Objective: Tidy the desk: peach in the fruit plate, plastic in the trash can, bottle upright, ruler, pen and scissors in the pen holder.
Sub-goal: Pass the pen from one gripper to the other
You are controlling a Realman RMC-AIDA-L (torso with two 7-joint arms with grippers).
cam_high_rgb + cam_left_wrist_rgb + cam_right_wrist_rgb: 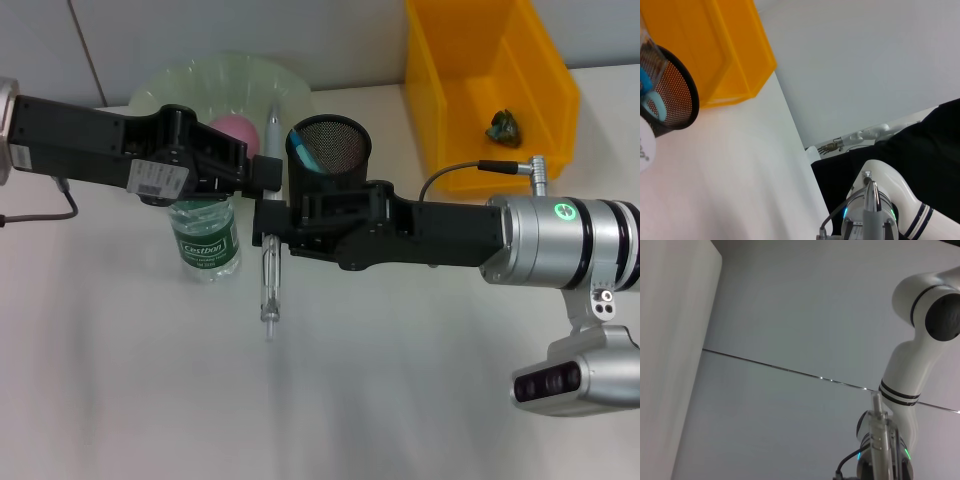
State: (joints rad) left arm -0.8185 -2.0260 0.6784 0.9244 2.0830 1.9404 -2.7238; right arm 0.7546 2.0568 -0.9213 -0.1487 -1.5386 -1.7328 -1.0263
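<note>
- Peach [236,128]: lies in the fruit plate [190,82]. Judged done.
- Plastic [503,127]: a dark crumpled scrap sits in the yellow trash can [470,60]. Judged done.
- Bottle [205,238]: stands upright on the table [150,380], just beside the plate, under the left arm. Judged done.
- Pen holder [330,150]: a blue-handled item, probably the scissors [305,150], is inside; the ruler cannot be confirmed.
- Pen [268,270]: held by the left claw, point toward the plate's side, just beside the holder. Still to be dropped in.
- Right claw: closing on the pen.
- Left claw [262,172]: near the holder's rim; pinching the pen.
</note>
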